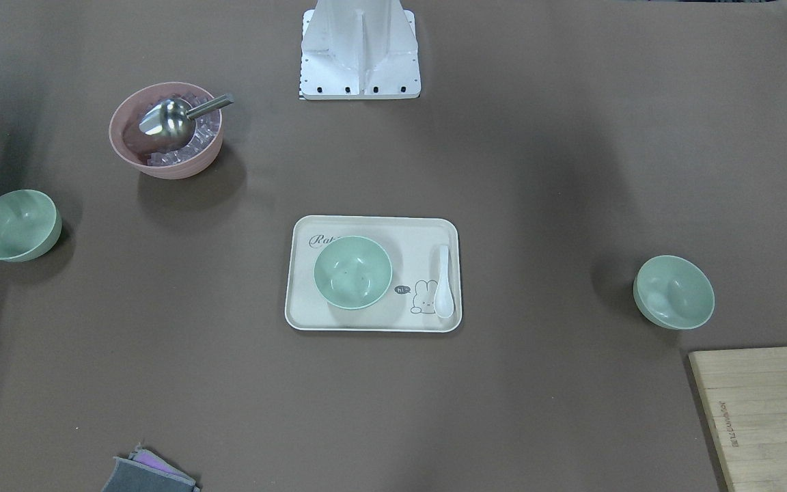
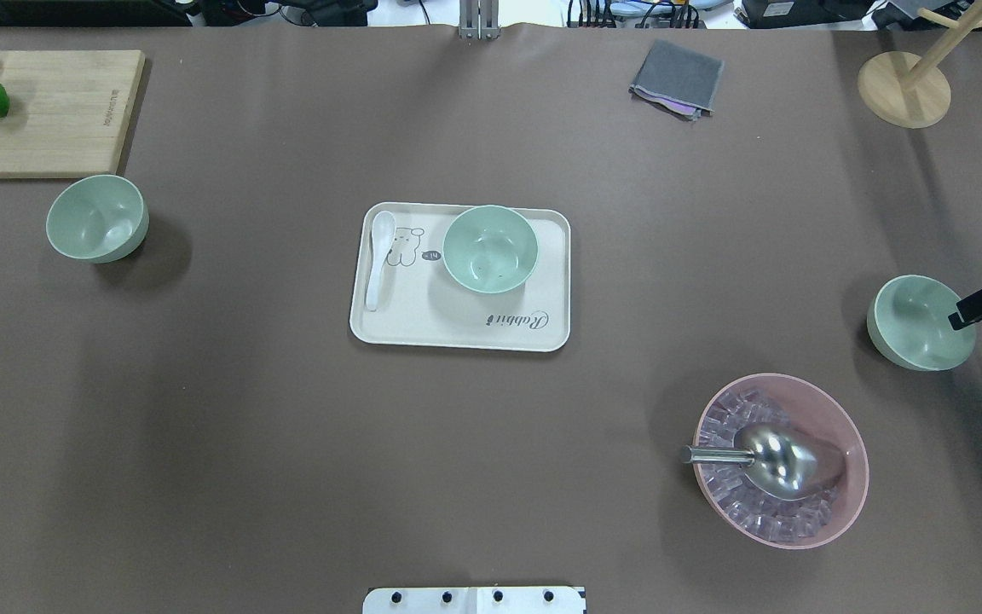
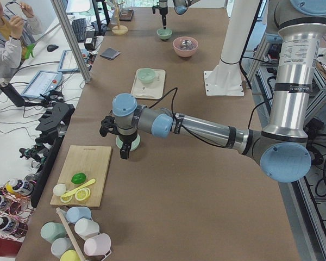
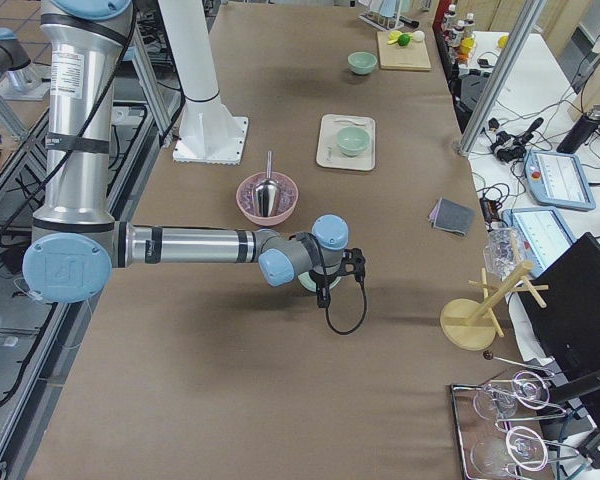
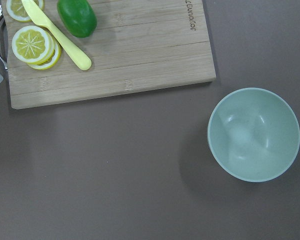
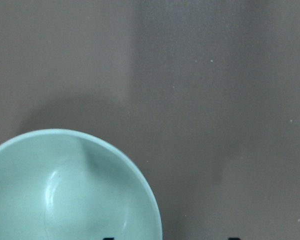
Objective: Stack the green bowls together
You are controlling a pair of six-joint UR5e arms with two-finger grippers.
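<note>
Only at wrist view's edge, right jaws apart over green bowl [image 6: 65, 190]; left jaws' state unclear.

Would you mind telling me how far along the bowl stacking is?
Nothing is stacked yet. The right end effector straddles the rim of the right bowl, jaws open. Still to do: nest it with the middle bowl on the tray, then add the left bowl by the cutting board.

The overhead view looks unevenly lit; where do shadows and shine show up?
Overhead view: the pale mint-green bowl by the wooden board casts a soft shadow on its right; the metal scoop in the pink ribbed bowl glints brightly. Right wrist view: a second mint-green bowl is cropped by the frame edge, its shadow diffuse.
</note>
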